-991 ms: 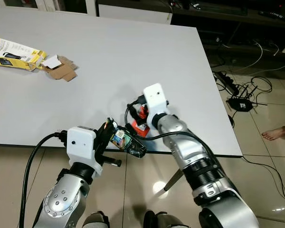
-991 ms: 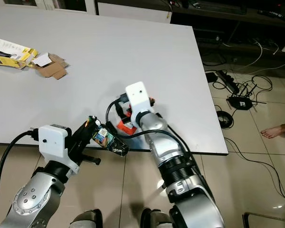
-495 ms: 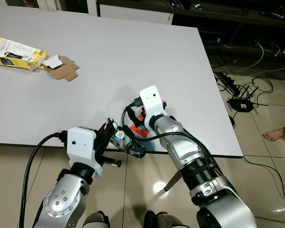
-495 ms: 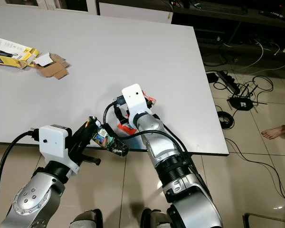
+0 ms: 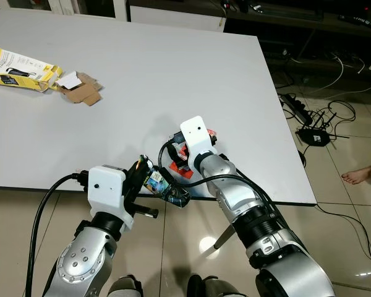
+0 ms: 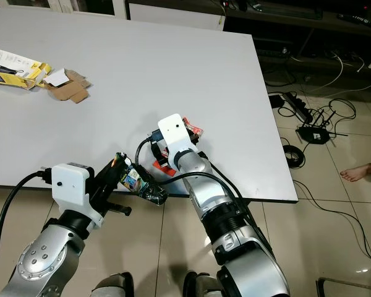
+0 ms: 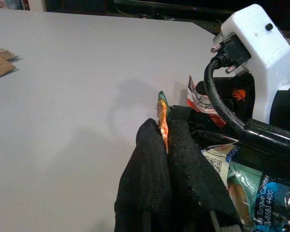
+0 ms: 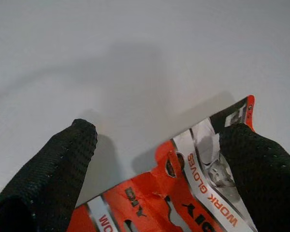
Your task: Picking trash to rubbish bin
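A crumpled blue-green tobacco pouch (image 5: 168,189) hangs just off the table's front edge, with my left gripper (image 5: 142,171) shut on its orange edge (image 7: 161,115). Beside it, an orange "work gloves" package (image 5: 180,169) lies flat on the white table (image 5: 142,62) near that edge. My right gripper (image 8: 159,133) is low over this package and open. One finger (image 8: 58,174) rests on bare table beside the package, the other finger (image 8: 261,169) overlaps the package's printed corner. The right wrist's white housing (image 5: 195,133) hides most of the package in the eye views.
A yellow box (image 5: 21,68) and a torn brown cardboard piece (image 5: 80,90) lie at the table's far left. Right of the table, a power strip with cables (image 5: 309,120) sits on the tiled floor, and a person's bare foot (image 5: 362,174) is at the right edge.
My right arm has settled lower over the orange package. The left gripper with the pouch has stayed put.
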{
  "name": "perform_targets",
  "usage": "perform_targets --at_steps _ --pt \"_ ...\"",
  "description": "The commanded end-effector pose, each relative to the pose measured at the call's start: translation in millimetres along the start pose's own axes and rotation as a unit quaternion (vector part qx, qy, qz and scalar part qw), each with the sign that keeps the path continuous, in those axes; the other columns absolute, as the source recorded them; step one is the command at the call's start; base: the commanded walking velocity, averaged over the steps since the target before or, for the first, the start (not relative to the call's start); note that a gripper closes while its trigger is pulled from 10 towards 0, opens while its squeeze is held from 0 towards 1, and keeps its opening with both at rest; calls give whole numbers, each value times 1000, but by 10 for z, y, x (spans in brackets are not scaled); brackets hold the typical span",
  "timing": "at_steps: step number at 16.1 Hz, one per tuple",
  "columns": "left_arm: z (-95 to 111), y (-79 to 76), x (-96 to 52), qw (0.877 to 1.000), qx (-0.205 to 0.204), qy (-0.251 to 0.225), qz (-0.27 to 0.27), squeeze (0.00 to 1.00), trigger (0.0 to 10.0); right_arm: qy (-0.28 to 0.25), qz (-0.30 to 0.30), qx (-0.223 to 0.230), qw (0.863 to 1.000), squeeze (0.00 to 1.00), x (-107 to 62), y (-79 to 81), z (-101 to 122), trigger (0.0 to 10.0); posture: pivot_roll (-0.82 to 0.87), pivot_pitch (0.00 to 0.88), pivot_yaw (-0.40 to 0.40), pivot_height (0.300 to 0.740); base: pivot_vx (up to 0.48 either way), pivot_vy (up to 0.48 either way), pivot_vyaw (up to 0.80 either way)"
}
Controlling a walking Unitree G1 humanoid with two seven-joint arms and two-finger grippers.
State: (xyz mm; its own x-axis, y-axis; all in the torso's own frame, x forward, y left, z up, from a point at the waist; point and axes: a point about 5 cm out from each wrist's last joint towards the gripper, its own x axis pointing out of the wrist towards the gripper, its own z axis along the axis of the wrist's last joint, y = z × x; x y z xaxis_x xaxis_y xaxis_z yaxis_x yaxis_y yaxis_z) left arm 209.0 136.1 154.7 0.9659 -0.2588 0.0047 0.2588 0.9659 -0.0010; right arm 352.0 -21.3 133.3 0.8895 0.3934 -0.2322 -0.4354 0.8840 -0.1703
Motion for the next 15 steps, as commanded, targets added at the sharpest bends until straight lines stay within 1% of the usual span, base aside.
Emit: perform_targets --at_steps 1,5,6,7,8,9,15 --pt "-7 -19 -17 1000 -1 5 -3 0 10000 -1 -11 -1 1000 0 14 -47 11 10000 75 149 -90 740 0 0 0" --pt "-11 -21 -26 1000 -3 6 -2 0 10000 7 -27 0 1000 0 30 -135 -66 10000 76 152 -92 740 0 0 0" --pt "-10 -21 -31 1000 -3 7 -2 0 10000 8 -28 2 1000 0 29 -148 -77 6510 78 154 -92 740 0 0 0" --pt "-8 -20 -33 1000 -3 7 -2 0 10000 9 -31 6 999 0 31 -164 -86 3255 78 154 -92 740 0 0 0" --pt "-7 -19 -32 1000 -3 7 -2 0 10000 9 -32 9 999 0 34 -172 -90 314 78 154 -92 740 0 0 0" --pt "-8 -15 -34 1000 -2 7 -2 0 10000 9 -33 12 999 0 37 -182 -95 0 81 150 -90 740 0 0 0" --pt "-6 -11 -35 1000 -2 7 -2 0 10000 10 -35 22 999 0 43 -211 -110 0 83 148 -87 740 0 0 0"
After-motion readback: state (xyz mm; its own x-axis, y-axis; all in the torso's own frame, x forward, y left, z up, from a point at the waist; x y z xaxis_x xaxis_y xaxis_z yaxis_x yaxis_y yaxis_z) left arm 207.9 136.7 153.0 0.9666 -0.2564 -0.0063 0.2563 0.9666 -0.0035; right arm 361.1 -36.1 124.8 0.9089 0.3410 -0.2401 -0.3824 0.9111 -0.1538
